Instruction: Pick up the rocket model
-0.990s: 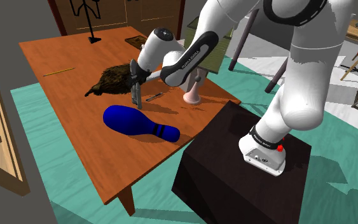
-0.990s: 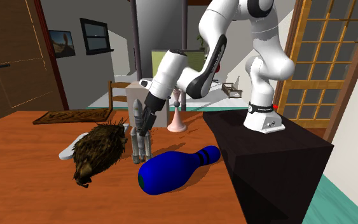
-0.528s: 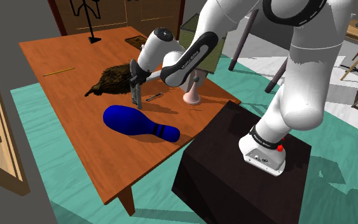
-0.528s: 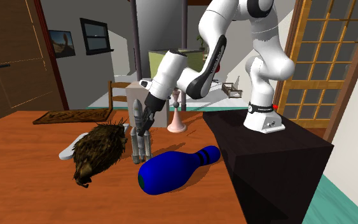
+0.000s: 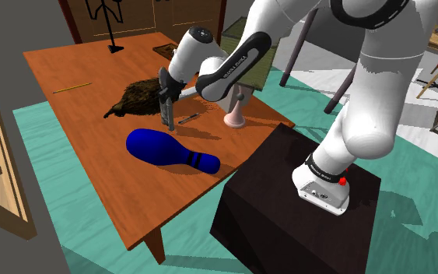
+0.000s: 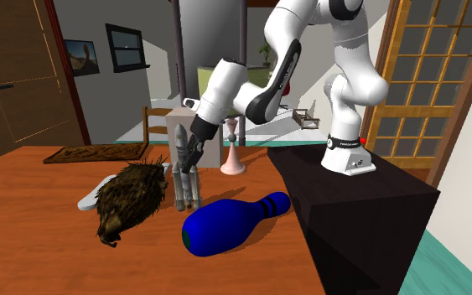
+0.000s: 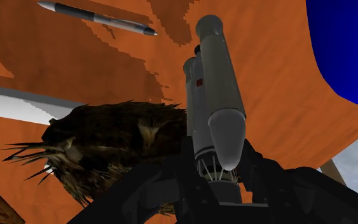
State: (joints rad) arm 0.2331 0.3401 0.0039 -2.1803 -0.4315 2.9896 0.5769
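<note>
The rocket model is a grey upright rocket with side boosters, standing on end over the wooden table between a brown spiky animal figure and a blue bowling pin. My black gripper is shut on its body from the side. In the shoulder view the gripper grips the rocket near its upper half. Seen from the wrist, the rocket runs away from the gripper, clasped between the fingers. Its base hangs close over the tabletop.
A blue bowling pin lies towards the table's near edge. The spiky brown animal figure lies just beyond the rocket. A pen and a pink candlestick are nearby. The dark stand adjoins the table.
The fingers have closed on the rocket. Since then the hand and forearm have risen a little, taking the rocket slightly up with them.
</note>
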